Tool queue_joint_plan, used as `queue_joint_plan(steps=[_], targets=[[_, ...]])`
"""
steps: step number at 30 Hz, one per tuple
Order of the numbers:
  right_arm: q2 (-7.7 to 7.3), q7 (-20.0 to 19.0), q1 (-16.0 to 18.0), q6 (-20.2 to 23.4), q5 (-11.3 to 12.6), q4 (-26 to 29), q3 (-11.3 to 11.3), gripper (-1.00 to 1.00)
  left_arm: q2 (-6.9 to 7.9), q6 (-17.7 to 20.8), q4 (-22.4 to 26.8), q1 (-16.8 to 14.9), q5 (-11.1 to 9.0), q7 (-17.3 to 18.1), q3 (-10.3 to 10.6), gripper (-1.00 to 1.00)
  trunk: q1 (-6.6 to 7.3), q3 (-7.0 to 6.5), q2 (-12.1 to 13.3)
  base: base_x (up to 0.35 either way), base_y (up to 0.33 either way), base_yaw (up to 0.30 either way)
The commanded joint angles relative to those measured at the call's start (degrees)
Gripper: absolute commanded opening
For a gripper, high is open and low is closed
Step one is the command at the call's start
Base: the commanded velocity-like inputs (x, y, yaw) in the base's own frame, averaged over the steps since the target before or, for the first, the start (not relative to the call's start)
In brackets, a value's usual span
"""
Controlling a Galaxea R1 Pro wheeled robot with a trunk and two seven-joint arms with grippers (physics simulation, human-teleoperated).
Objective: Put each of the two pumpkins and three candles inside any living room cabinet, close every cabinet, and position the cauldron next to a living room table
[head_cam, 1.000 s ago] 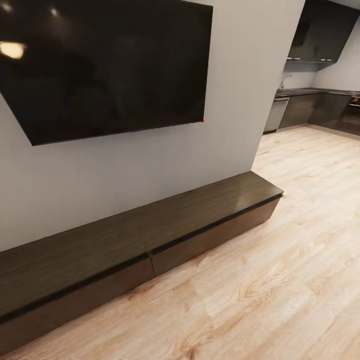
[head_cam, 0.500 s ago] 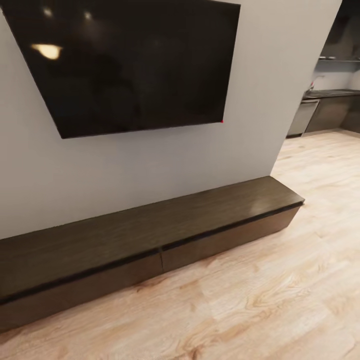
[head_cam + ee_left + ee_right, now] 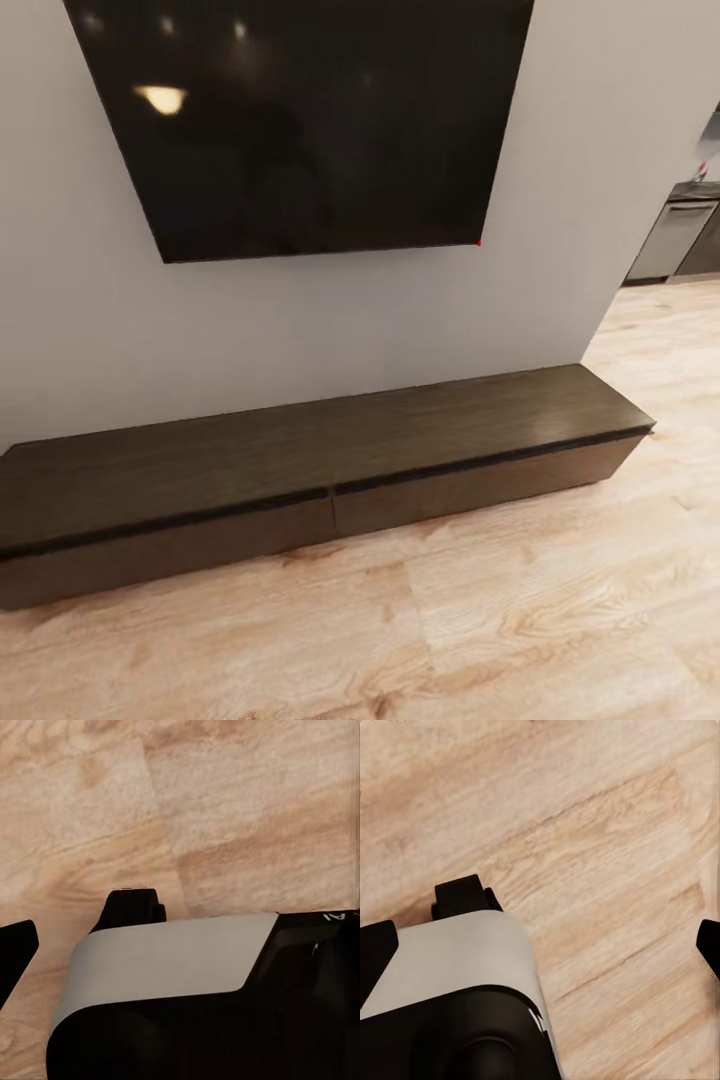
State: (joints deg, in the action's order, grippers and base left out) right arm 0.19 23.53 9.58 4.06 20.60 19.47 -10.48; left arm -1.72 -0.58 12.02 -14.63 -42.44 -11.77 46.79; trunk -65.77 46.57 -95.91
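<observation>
The cabinet (image 3: 300, 450) is a long, low dark-brown unit against the grey wall, running across the head view. Its two flat drawer fronts (image 3: 200, 545) sit flush, both shut, and its top is bare. Pumpkins, candles, cauldron and table are out of view. In the right wrist view my right gripper (image 3: 540, 945) is open, its black fingertips (image 3: 375, 952) at opposite edges, with nothing held over the wooden floor. In the left wrist view my left gripper (image 3: 180, 945) looks open too, with one black fingertip (image 3: 15, 952) showing at the edge and nothing held.
A large black TV (image 3: 310, 120) hangs on the wall above the cabinet. Light wood floor (image 3: 500, 620) stretches in front. At the far right a grey kitchen appliance (image 3: 670, 240) stands past the wall's corner. My own white-and-black body (image 3: 457, 967) lies under both wrist cameras.
The head view has swung, so the cabinet and TV now sit more square-on and the kitchen has slid off to the right. Nothing in the room itself has moved.
</observation>
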Motion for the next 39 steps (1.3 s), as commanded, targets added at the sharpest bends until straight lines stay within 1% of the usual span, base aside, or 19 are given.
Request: queue_joint_plan(steps=[1,5,9,13,18,27,34,39], targets=[[-0.07,0.39,0.0,0.43,0.23,0.1,-0.49,1.0,0.05,-0.76,0.03,-0.04,-0.46,0.18,0.46,1.0,0.01,0.1,-0.02,0.0,-0.052,0.256],[-0.1,0.32,-0.01,0.43,0.19,0.08,-0.51,1.0,0.11,-2.17,-0.04,-0.05,-0.45,0.88,0.48,1.0,0.01,0.3,-0.02,0.0,-0.026,0.254],[-0.09,0.3,0.0,0.43,0.16,0.06,-0.65,1.0,0.13,-2.57,-0.04,-0.05,-0.43,1.08,0.49,1.0,0.01,0.5,-0.02,0.0,-0.007,0.253],[-0.1,0.29,-0.01,0.43,0.17,0.0,-1.95,1.0,0.13,-2.71,-0.05,-0.05,-0.44,1.15,0.47,1.0,0.01,0.71,-0.02,0.0,-0.037,0.252],[-0.1,0.29,0.0,0.43,0.15,-0.1,-2.55,1.0,0.07,-2.75,-0.06,-0.05,-0.45,1.14,0.42,1.0,0.01,0.97,-0.02,0.0,-0.196,0.252],[-0.11,0.28,0.0,0.31,0.21,-0.12,-2.71,1.0,0.06,-2.76,-0.07,-0.05,-0.4,1.19,0.46,1.0,0.01,1.43,-0.02,0.0,-0.266,0.248],[-0.11,0.28,-0.02,-0.43,0.23,-0.13,-2.88,1.0,0.27,-2.77,-0.07,-0.05,-0.4,1.32,0.34,1.0,0.01,1.57,-0.02,0.045,-0.178,0.081],[-0.11,0.28,0.0,-0.68,0.23,-0.17,-2.95,1.0,0.3,-3.13,0.02,-0.05,-0.21,1.36,0.55,1.0,0.01,1.59,-0.02,0.066,-0.034,-0.077]])
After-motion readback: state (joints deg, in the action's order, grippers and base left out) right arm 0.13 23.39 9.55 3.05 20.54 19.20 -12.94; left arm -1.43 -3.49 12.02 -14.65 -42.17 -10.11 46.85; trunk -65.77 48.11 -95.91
